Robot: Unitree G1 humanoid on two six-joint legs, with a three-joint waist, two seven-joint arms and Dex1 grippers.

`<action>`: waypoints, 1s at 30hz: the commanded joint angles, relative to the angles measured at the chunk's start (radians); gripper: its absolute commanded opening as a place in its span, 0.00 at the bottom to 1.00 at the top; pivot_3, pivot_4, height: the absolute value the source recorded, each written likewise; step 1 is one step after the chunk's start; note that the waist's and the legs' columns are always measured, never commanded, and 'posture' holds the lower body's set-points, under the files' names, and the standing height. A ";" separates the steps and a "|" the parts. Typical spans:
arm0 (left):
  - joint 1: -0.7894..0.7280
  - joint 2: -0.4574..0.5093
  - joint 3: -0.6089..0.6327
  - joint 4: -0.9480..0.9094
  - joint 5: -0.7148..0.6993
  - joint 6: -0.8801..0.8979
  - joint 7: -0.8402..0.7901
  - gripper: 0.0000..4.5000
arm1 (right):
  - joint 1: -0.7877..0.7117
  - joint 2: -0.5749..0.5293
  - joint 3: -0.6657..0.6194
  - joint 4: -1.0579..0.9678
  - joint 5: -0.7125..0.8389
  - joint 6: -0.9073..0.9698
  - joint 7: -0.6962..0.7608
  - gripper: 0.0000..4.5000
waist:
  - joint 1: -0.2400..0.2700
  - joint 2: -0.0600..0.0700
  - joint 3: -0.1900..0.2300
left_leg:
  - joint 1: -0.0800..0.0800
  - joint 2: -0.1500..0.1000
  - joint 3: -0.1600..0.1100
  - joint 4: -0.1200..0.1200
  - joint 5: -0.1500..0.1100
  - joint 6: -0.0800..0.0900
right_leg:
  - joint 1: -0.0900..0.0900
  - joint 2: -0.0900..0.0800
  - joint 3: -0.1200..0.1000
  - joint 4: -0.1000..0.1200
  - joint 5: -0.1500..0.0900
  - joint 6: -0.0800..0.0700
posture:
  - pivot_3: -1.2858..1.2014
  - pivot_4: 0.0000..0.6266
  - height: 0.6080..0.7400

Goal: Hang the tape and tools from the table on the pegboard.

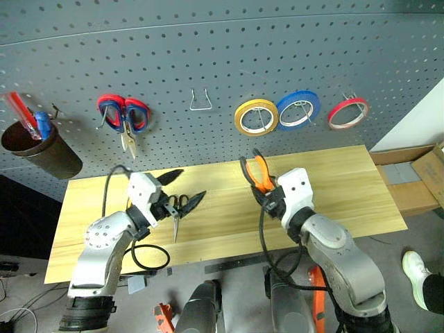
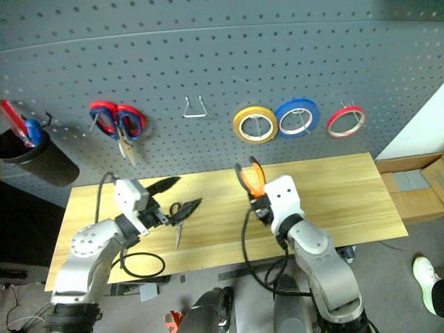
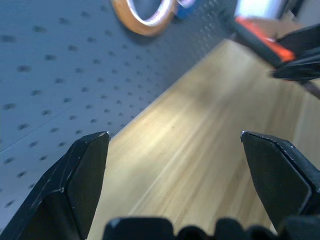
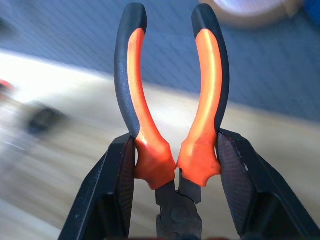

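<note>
My worry: the right gripper [image 4: 175,187] only pinches the pliers [image 4: 172,100] low on the handles near the pivot, so they could twist or slip while I aim for the empty hook [image 1: 200,101] on the pegboard [image 1: 208,62]. Orange-and-black handles splay upward, held above the table [image 1: 333,187]. Left gripper [image 3: 175,175] is spread wide, holding nothing.

The red tape ring [image 1: 347,112] is hung on a hook at the right of the pegboard [image 1: 208,62]. The orange-and-black pliers [image 4: 172,110] are gripped at the handle bases, handles upward, above the tabletop [image 1: 347,187]. The black-handled scissors [image 1: 177,208] are laid flat toward the tabletop's left end.
</note>
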 commanded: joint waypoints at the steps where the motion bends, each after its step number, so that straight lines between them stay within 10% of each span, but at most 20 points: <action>1: 0.033 -0.011 0.093 -0.044 -0.049 -0.018 0.058 1.00 | -0.111 0.003 0.059 -0.113 -0.052 -0.059 -0.022 0.42 | 0.000 0.000 0.000 | 0.001 0.000 0.000 0.000 0.000 -0.001 | 0.000 0.001 0.000 0.000 0.001 0.000 | 0.46 0.51 1.00; 30: 0.116 0.028 0.165 -0.217 -0.152 0.002 0.120 1.00 | -0.929 0.302 -0.034 1.091 -0.080 -0.980 0.000 0.42 | 0.025 -0.005 -0.003 | 0.000 0.014 0.008 -0.003 0.001 -0.007 | -0.006 0.012 -0.002 -0.002 0.006 -0.009 | 0.54 0.38 1.00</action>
